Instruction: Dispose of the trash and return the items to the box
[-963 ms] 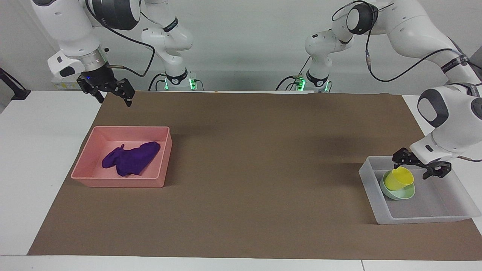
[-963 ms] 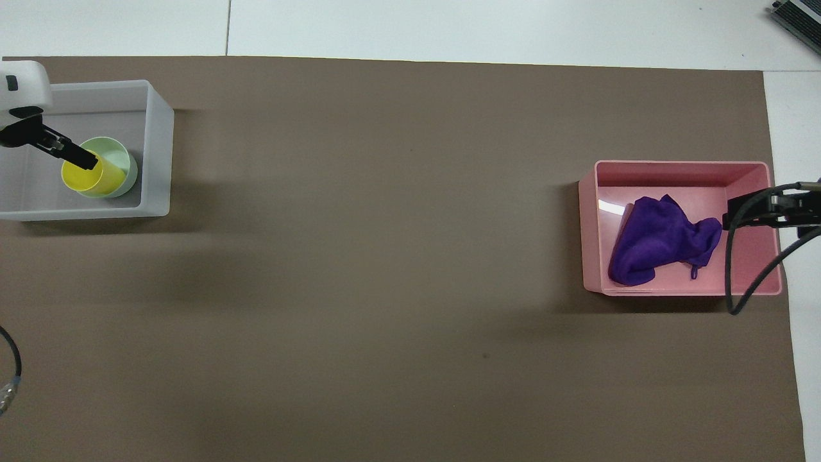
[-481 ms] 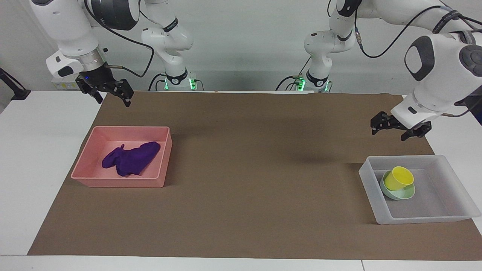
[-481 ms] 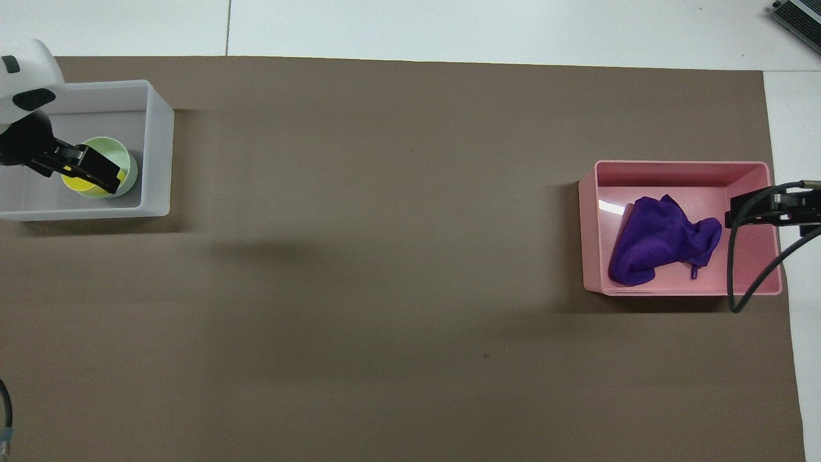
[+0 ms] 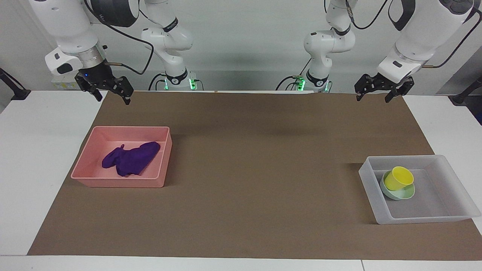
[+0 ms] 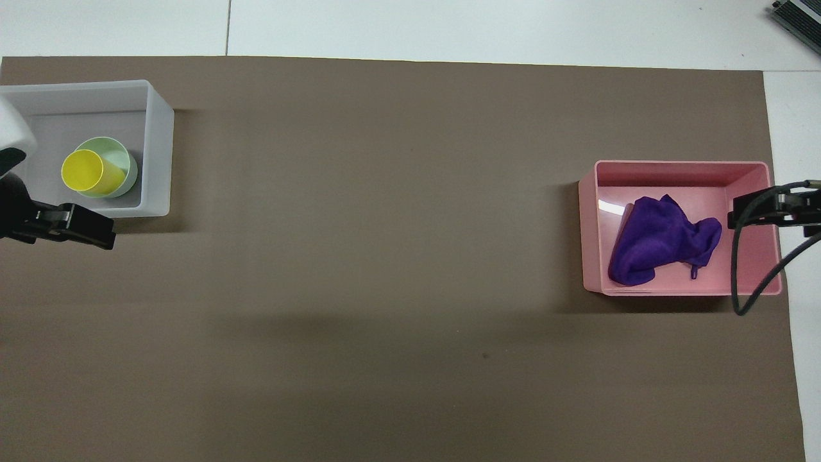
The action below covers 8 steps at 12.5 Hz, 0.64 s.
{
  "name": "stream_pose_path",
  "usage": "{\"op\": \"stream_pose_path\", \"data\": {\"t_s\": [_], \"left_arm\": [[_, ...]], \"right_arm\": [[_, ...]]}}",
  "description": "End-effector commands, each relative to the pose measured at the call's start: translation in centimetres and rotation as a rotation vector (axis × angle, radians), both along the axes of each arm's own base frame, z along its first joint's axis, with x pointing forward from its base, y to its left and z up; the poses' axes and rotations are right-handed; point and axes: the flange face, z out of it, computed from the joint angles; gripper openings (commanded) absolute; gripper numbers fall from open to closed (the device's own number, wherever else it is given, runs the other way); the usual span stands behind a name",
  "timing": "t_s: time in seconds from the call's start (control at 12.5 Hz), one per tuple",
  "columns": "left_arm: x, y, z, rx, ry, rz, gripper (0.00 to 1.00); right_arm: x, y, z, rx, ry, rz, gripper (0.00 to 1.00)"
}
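Both hands stood open and empty in the facing view's upper corners, left hand (image 5: 380, 90) and right hand (image 5: 107, 89); yellow cup (image 5: 398, 178) sat in mint bowl (image 5: 400, 193) inside translucent box (image 5: 448, 216) at lower right; purple rag (image 5: 131, 158) lay in pink tray (image 5: 116, 182), below the nearer right hand.

The brown mat (image 5: 256, 162) between the pink tray (image 5: 90, 169) and the clear box (image 5: 367, 173) lies bare, so I could sweep across it freely. Inside the box, the yellow cup (image 5: 398, 177) tilted in the green bowl (image 5: 404, 194) crowds one corner. A purple rag (image 5: 131, 158) fills the tray's middle.
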Motion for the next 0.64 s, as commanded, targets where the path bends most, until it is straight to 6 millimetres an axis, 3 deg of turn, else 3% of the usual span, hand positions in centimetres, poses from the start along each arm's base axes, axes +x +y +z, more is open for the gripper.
{"op": "stream_pose_path", "data": {"t_s": [0.0,0.56], "left_arm": [[-1.2,0.7,-1.3,-0.048,-0.008,0.074,1.00],[-0.8,0.2,-0.4,-0.071,-0.035,0.096,1.00]], "right_arm": [[-0.1,-0.1,0.2,0.015,0.002,0.014,1.00],[-0.6,-0.4,-0.4,0.018,0.014,0.014,1.00]]}}
